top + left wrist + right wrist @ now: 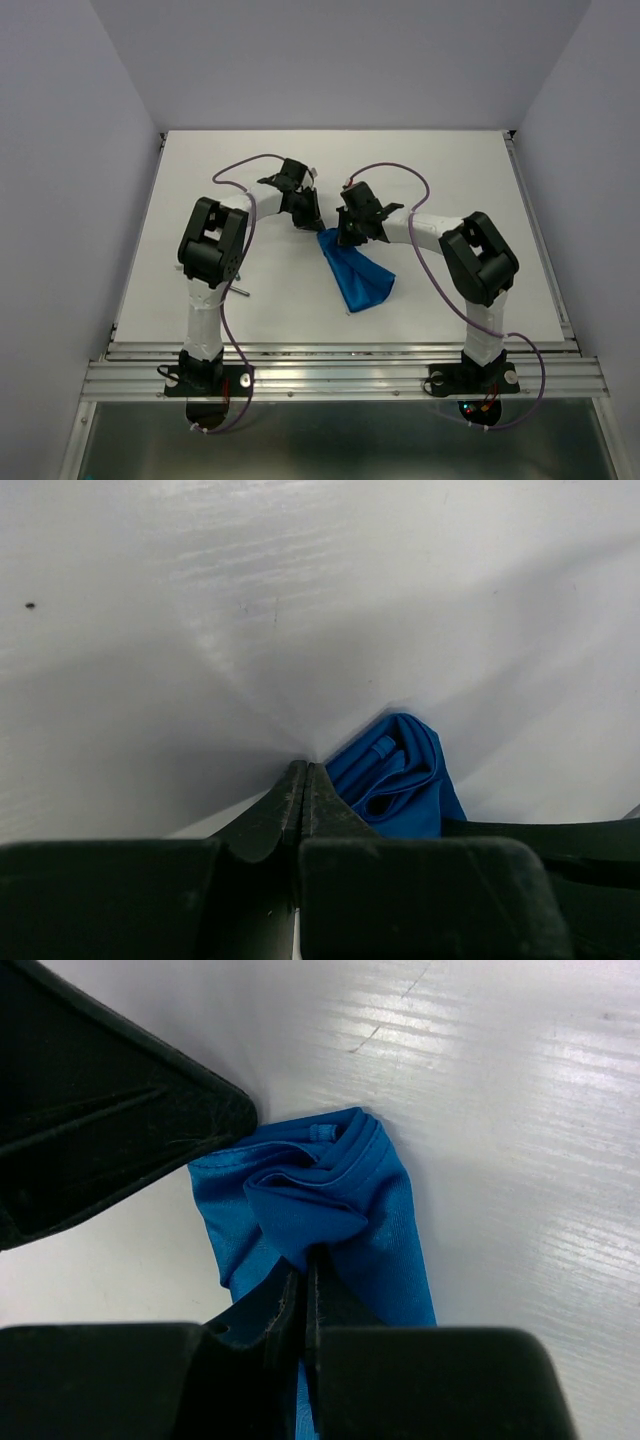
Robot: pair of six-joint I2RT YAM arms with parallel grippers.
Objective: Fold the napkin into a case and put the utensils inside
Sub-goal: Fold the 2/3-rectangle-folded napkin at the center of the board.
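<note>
The bright blue napkin [357,275] lies mid-table as a rumpled wedge rather than a flat case. It is narrow at its far end and wider toward the arms. My right gripper [308,1256] is shut on a raised fold of it [300,1205] near the narrow end. My left gripper [305,767] is shut with nothing between its fingers. Its tips rest on the table just left of the napkin's end [395,775]. Both grippers meet at that end [330,230]. A slim grey metal utensil end [241,292] pokes out from under the left arm. The other utensil is hidden.
The white table [450,170] has raised metal rails along its right side [540,230] and its near edge [340,352]. Grey walls close in the back and both sides. Purple cables [240,165] loop above each arm.
</note>
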